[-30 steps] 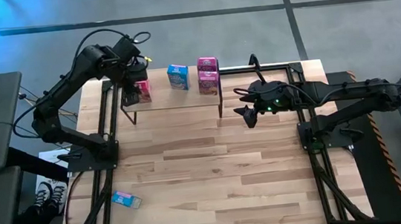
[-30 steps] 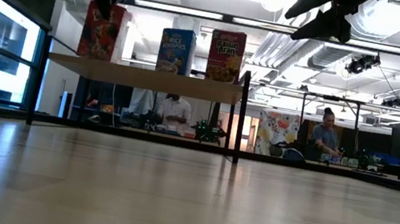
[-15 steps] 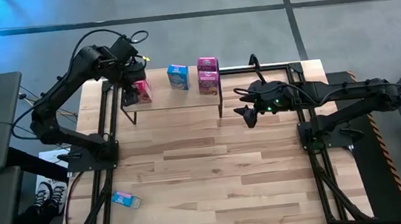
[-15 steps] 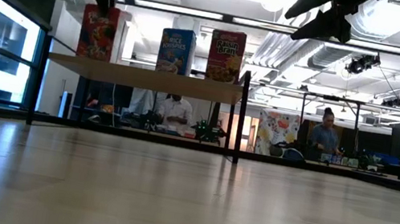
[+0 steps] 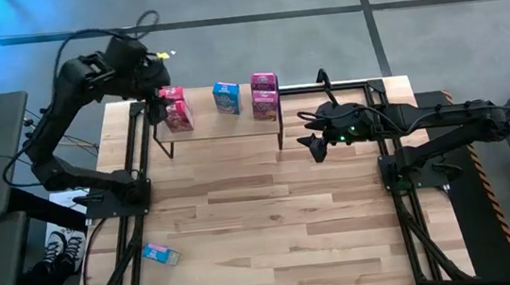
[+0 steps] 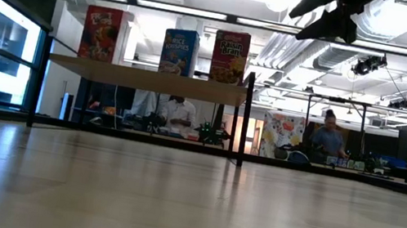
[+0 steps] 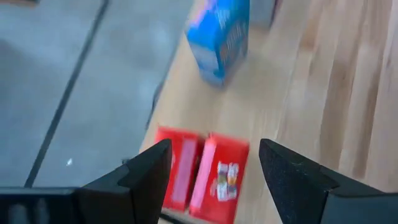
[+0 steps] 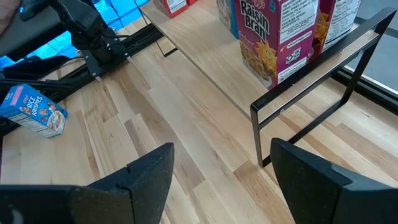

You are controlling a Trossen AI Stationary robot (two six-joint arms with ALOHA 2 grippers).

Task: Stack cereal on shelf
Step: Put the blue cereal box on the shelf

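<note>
Wooden shelf (image 5: 225,124) carries upright cereal boxes (image 5: 176,109) near its back edge. My left claw (image 5: 148,78) hangs spread and empty above its left end; my right claw (image 5: 313,142) waits spread off its right end.

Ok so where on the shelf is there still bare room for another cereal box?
The shelf is bare along its front edge and between the red boxes and the blue box. Its right end is crowded by the Raisin Bran boxes.
</note>
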